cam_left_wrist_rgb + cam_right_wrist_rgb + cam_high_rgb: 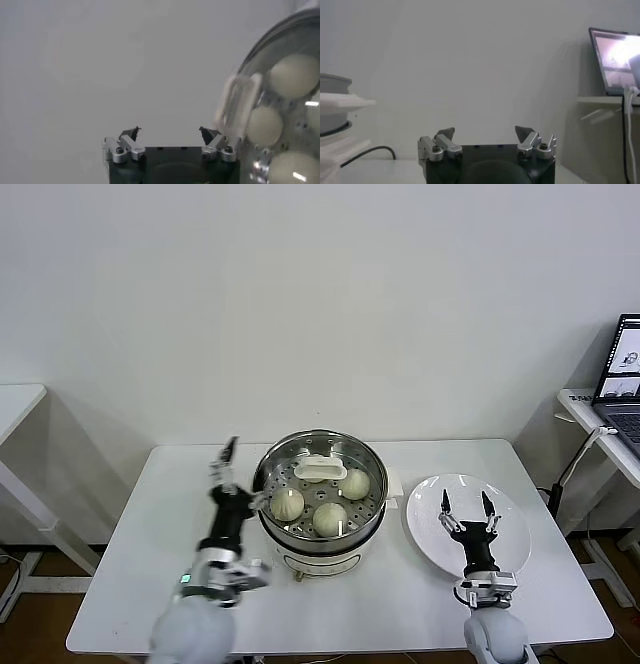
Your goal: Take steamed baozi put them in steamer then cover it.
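The lid (320, 468) is sitting on the pot (320, 496) over four visible buns (329, 518); my left hand (224, 459), fingers apart, is hovering just left; covering looks done; my right hand (466, 506), open, is idling over the plate (510, 529).

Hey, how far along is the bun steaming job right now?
Nearly done. Four baozi show inside the steamer, under the glass cover already sitting on it; the fourth is partly hidden by the handle. The plate holds no buns. Nothing is in hand: the left hand is open beside the steamer, the right hand open above the plate. Little seems left.
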{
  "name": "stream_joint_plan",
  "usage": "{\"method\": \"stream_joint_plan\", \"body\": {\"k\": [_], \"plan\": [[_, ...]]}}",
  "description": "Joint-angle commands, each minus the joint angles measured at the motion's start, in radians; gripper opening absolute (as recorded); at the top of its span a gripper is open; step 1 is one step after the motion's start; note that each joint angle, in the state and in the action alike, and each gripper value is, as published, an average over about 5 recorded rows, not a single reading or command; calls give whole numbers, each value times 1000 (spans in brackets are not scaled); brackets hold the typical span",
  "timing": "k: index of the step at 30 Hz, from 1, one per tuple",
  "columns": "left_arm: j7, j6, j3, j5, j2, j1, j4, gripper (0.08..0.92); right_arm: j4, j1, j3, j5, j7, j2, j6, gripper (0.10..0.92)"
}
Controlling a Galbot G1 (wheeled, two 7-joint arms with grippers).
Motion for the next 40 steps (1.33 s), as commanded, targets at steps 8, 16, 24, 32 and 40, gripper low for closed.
{"method": "stream_joint_plan", "body": {"k": [8, 16, 24, 32, 40], "plan": [[-10, -385, -408, -1075, 146, 124, 278, 823, 100, -124, -8, 99, -18, -2, -60, 823], [8, -418, -401, -1063, 135, 133, 304, 823, 104, -142, -1, 79, -8, 12, -64, 823], [21, -448, -395, -1053, 138, 133, 326, 823, 100, -137, -7, 67, -1, 22, -68, 823], [26, -469, -384, -1051, 132, 130, 333, 823, 94, -133, -12, 55, 8, 27, -67, 823], [27, -496, -385, -1037, 119, 125, 356, 823, 88, -133, -14, 53, 12, 25, -65, 823]]}}
